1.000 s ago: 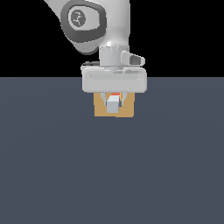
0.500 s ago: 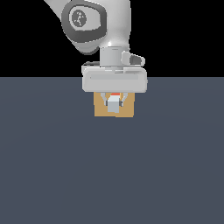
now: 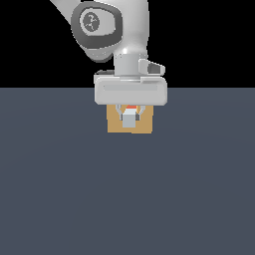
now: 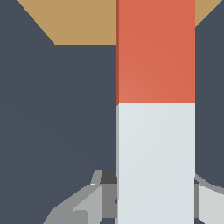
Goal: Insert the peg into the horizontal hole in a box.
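Observation:
The peg (image 4: 155, 57) is a bar with an orange-red far half and a pale grey-white near half (image 4: 155, 162). My gripper (image 3: 129, 117) is shut on the peg's pale half and holds it level, end-on in the exterior view, where the pale end (image 3: 129, 120) and a bit of orange (image 3: 130, 107) show. The tan box (image 3: 143, 127) stands just behind the gripper. In the wrist view the peg's orange end reaches over the box (image 4: 78, 22). The hole is hidden behind the peg and the gripper.
The dark grey-blue table (image 3: 127, 199) spreads around the box. My arm and wrist (image 3: 130, 92) hang over the box's upper part.

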Available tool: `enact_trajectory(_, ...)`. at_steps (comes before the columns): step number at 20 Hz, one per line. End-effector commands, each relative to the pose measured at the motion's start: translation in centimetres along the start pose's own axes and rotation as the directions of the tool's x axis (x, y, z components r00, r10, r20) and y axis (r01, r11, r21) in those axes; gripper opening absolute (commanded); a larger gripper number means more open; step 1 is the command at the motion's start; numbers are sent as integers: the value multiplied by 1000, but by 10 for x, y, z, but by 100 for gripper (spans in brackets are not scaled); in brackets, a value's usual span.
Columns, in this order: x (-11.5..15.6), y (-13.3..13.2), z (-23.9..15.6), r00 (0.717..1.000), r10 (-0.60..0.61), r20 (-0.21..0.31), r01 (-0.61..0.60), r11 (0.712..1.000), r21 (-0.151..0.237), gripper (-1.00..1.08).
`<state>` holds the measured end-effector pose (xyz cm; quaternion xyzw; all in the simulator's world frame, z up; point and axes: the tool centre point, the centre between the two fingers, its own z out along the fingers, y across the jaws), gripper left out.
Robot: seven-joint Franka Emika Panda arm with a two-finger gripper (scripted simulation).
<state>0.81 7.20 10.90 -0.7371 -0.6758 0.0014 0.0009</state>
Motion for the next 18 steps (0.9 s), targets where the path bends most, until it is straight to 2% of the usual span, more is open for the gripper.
enact_trajectory(1, 10, 0, -1, 1000, -2, -1, 2, 1000, -2, -100)
enact_trajectory(11, 84, -1, -2, 1000, -2, -2, 2, 1000, -4, -100)
enact_trajectory(18, 102, 1, -3, 1000, -2, -2, 2, 1000, -5, -100)
